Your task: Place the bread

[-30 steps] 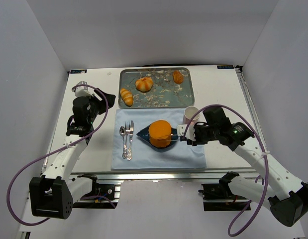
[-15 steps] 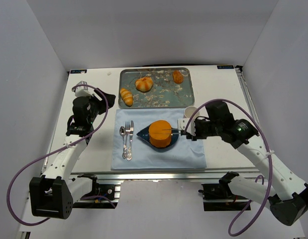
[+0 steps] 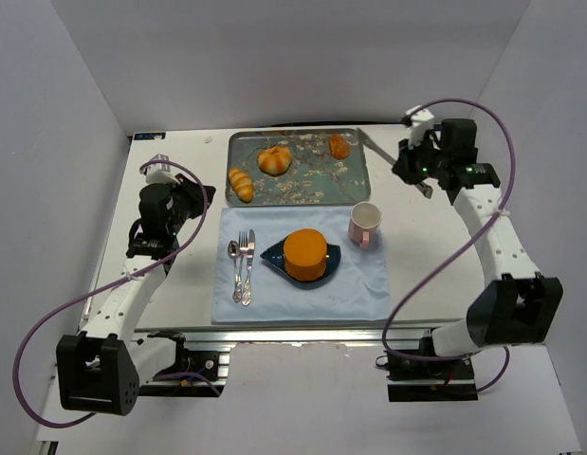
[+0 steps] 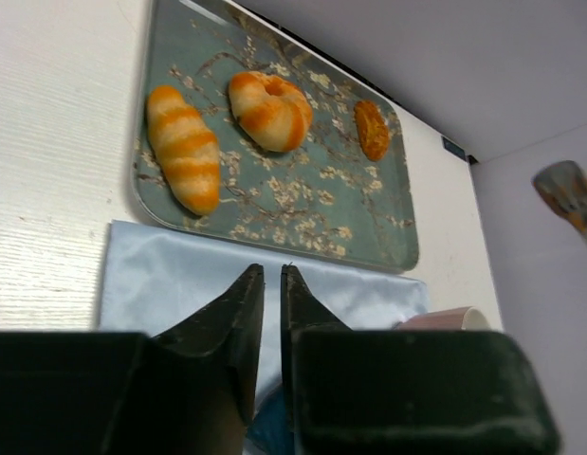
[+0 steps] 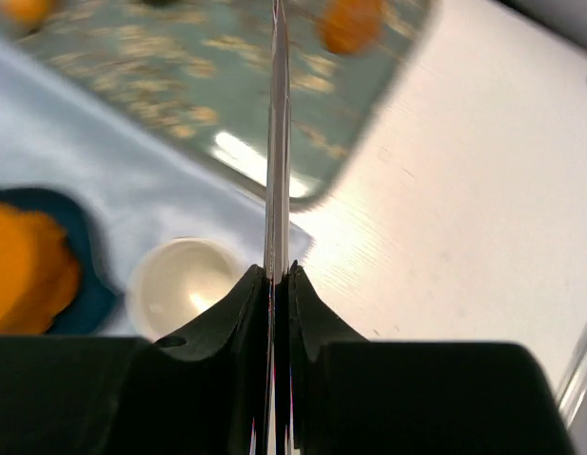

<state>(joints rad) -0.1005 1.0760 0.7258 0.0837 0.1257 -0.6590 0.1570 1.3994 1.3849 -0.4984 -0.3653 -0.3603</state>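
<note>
Across the white table [image 3: 421, 256] the largest change is the right arm. A second ago it reached low beside the plate. Now it is folded up and back over the far right side, near the corner of the flowered tray [image 3: 312, 188]. The right gripper [image 5: 277, 275] is pressed tight on a pair of thin metal tongs [image 5: 277, 133], seen edge-on in its wrist view, so the tongs have gone away with it.

The left arm has barely moved and hangs off the left edge of the pale blue cloth [image 3: 369, 294]. The left gripper [image 4: 271, 275] has drawn its fingers together to a narrow slit with nothing between them.

On the cloth, the dark blue plate [image 3: 271, 254] has not shifted. The bread [image 3: 305, 254] sits flat in the middle of the plate, and neither arm touches it. The pink mug [image 3: 365, 224], half hidden behind the right arm a moment ago, now stands in plain view just beside the plate. The fork [image 3: 248, 263] and spoon [image 3: 234, 270] lie on the other side. The striped roll [image 3: 241, 184] and scored bun [image 3: 274, 159] remain on the tray.

With both arms well clear and the bread settled, the placing looks finished. The right arm's retreat reads as clearing away.
</note>
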